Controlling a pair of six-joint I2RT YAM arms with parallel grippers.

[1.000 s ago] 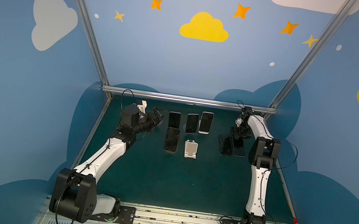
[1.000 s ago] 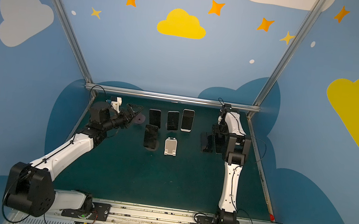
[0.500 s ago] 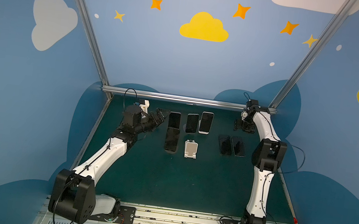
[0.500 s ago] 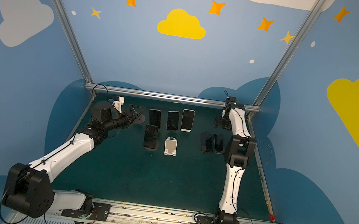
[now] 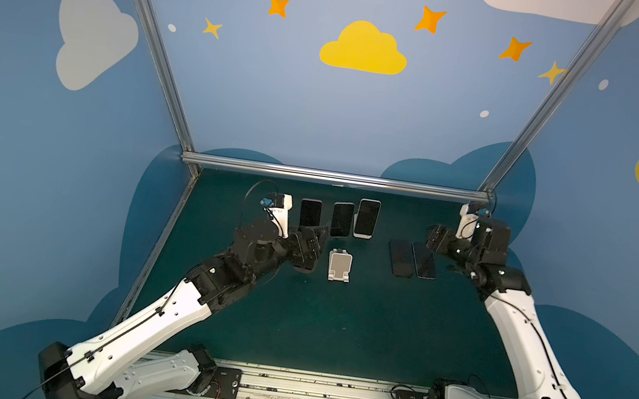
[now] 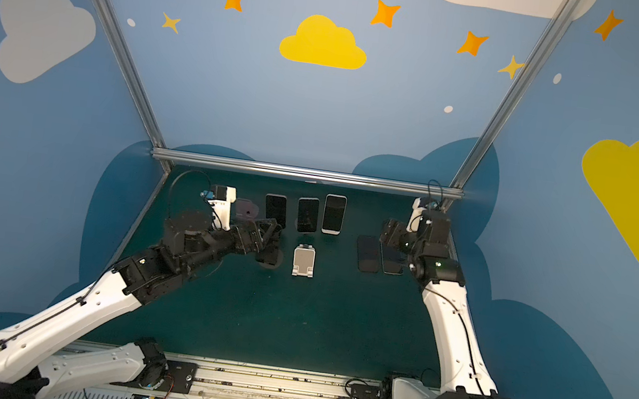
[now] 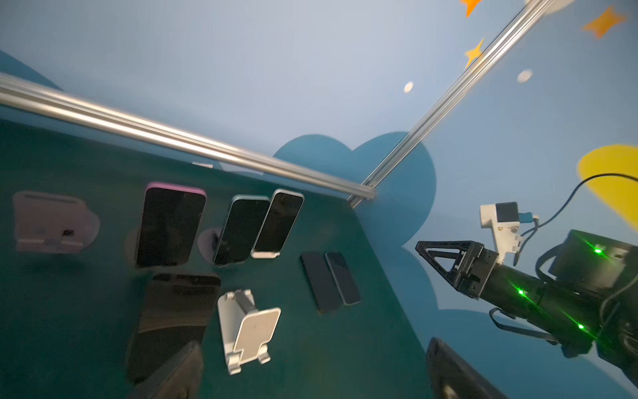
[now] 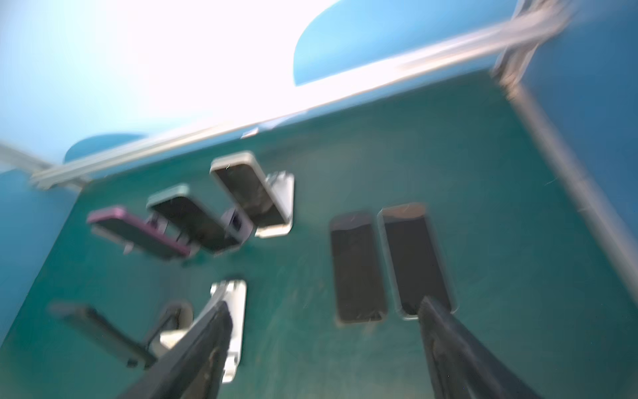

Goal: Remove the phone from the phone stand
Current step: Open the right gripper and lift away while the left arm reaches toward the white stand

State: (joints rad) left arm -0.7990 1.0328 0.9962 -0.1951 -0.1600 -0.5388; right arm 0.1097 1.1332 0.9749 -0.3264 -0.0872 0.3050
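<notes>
Three phones lean on stands in a back row: pink-edged (image 7: 169,228), pale-blue (image 7: 241,231) and white (image 5: 367,218). A fourth dark phone (image 7: 176,317) stands on its stand in front of the pink one, largely hidden in both top views by my left gripper (image 5: 309,245), which is open and close in front of it. Beside it is an empty white phone stand (image 5: 339,266). My right gripper (image 5: 434,238) is open and holds nothing, hovering just right of two phones lying flat (image 5: 401,257) (image 5: 424,260).
An empty pink stand (image 7: 51,221) sits at the back left. The aluminium frame rail (image 5: 337,177) runs along the back edge of the green mat (image 5: 334,328). The right wrist view is motion-blurred.
My left gripper has moved right and forward to the front phone. The right arm lifted off the flat phones, drew back to the right, and its jaws widened.
</notes>
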